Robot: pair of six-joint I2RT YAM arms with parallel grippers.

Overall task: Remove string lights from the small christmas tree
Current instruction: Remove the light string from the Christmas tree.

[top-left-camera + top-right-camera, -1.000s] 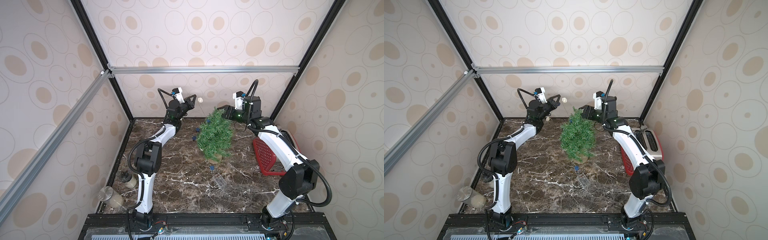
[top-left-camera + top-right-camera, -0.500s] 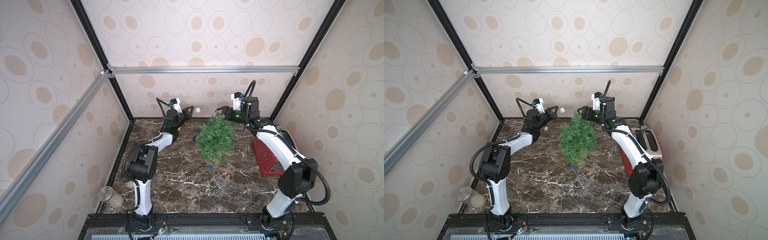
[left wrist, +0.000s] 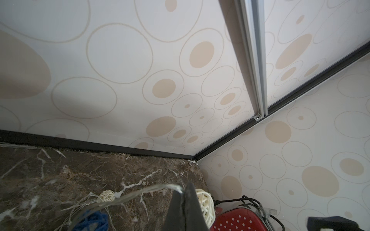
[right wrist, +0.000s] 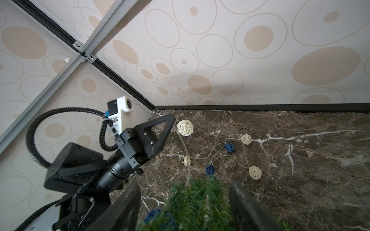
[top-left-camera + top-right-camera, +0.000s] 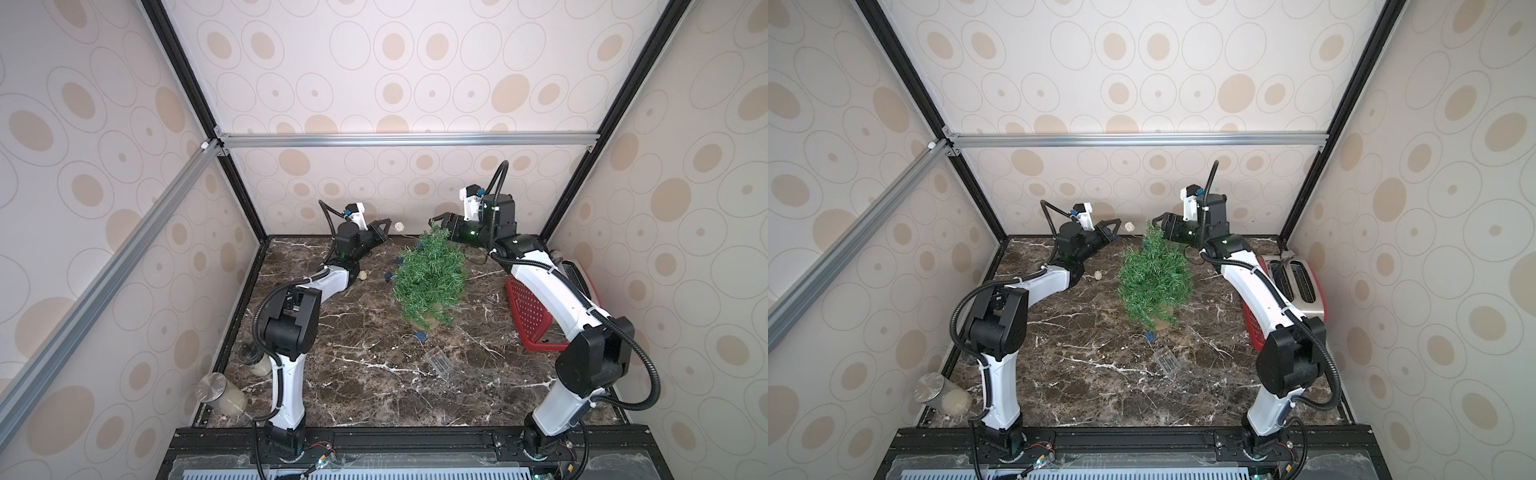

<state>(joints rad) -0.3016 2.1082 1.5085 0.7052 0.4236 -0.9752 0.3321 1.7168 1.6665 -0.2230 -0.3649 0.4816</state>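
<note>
- The string lights [image 4: 246, 139] are only partly on the small christmas tree [image 5: 428, 278]. Several cream and blue balls lie loose on the marble table [image 5: 374, 374] behind and to the left of the tree, and a few blue ones hang in its left-hand branches.
- Their clear battery box [image 5: 438, 360] lies flat in front of the tree, apart from the pot.
- The left gripper [image 5: 388, 222] is up beside the treetop on its left, pinched together on the thin wire. A cream ball [image 3: 204, 202] sits just past its tips.
- The right gripper [image 4: 184, 184] has its jaws apart, one on either side of the treetop. I cannot tell whether they touch the needles.
- A red basket [image 5: 530, 307] and a toaster [image 5: 1296, 286] stand to the right of the tree.
- Two jars [image 5: 220, 392] lie well away to its front left.
</note>
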